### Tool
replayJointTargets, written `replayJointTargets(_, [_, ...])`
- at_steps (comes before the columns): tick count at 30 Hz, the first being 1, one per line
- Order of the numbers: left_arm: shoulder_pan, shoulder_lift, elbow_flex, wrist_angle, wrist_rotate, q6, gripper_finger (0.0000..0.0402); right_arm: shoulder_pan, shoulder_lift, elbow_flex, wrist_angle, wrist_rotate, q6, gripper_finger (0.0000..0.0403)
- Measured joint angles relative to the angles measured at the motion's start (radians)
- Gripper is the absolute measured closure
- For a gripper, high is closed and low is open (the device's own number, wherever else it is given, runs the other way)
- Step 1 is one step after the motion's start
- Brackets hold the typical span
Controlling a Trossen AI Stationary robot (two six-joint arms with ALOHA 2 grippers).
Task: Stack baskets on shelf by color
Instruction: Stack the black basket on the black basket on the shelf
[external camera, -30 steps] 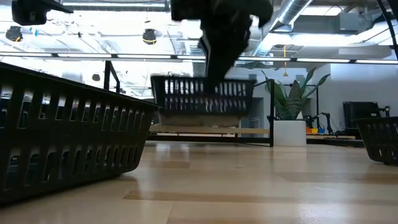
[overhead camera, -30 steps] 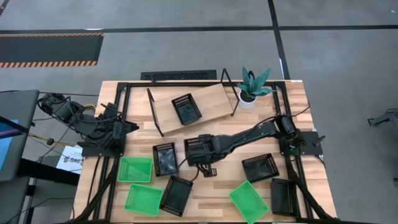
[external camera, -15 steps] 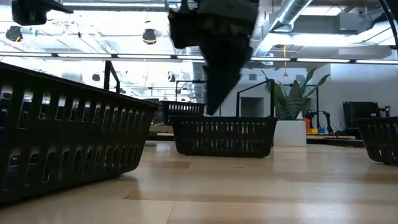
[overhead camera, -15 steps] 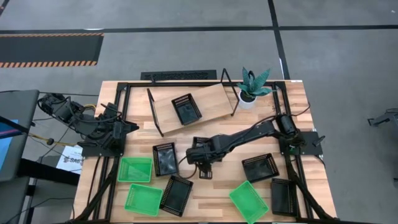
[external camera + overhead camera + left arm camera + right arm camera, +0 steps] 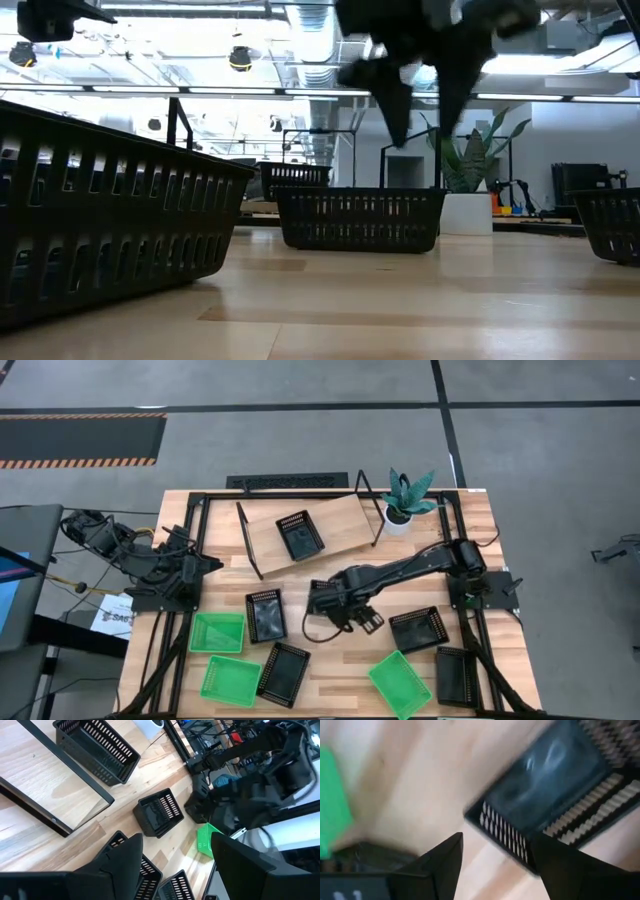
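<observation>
The shelf (image 5: 335, 525) stands at the table's far middle with one black basket (image 5: 301, 535) resting on its board. My right gripper (image 5: 362, 620) hangs open over the table's middle, just to the right of a black basket (image 5: 320, 593) that sits flat on the table; the same basket shows in the low view (image 5: 360, 217) and in the right wrist view (image 5: 545, 795). The open fingers also show in the low view (image 5: 425, 115). My left gripper (image 5: 200, 565) waits open at the table's left edge.
Loose on the table: black baskets (image 5: 265, 615), (image 5: 284, 673), (image 5: 418, 628), (image 5: 455, 675) and green baskets (image 5: 217, 632), (image 5: 230, 680), (image 5: 400, 683). A potted plant (image 5: 405, 500) stands right of the shelf. A black frame rims the table.
My right gripper has carried a black basket down from the air in front of the shelf and set it flat on the table's middle. It has then opened, let go, turned, and moved toward the table's right edge. The basket stays where it was set.
</observation>
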Motion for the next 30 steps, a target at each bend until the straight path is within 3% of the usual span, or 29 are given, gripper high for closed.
replayJointTargets(9, [0.000,0.000,0.000,-0.009,-0.001,-0.001,0.0175,0.023,-0.004,-0.132,0.108,0.036,-0.063,0.0149])
replayJointTargets(14, [0.000,0.000,0.000,-0.008,-0.019,-0.009,0.0175,0.037,-0.003,-0.203,0.189,0.122,-0.094,0.0149])
replayJointTargets(21, [0.000,0.000,0.000,-0.007,-0.028,-0.032,0.0175,0.035,-0.002,-0.278,0.233,0.134,-0.066,0.0162])
replayJointTargets(26, [0.000,0.000,0.000,-0.007,-0.028,-0.042,0.0175,0.049,-0.003,-0.275,0.267,0.129,-0.030,0.0258])
replayJointTargets(30, [0.000,0.000,0.000,-0.007,-0.028,-0.048,0.0175,0.052,-0.003,-0.228,0.191,-0.045,0.010,0.0375])
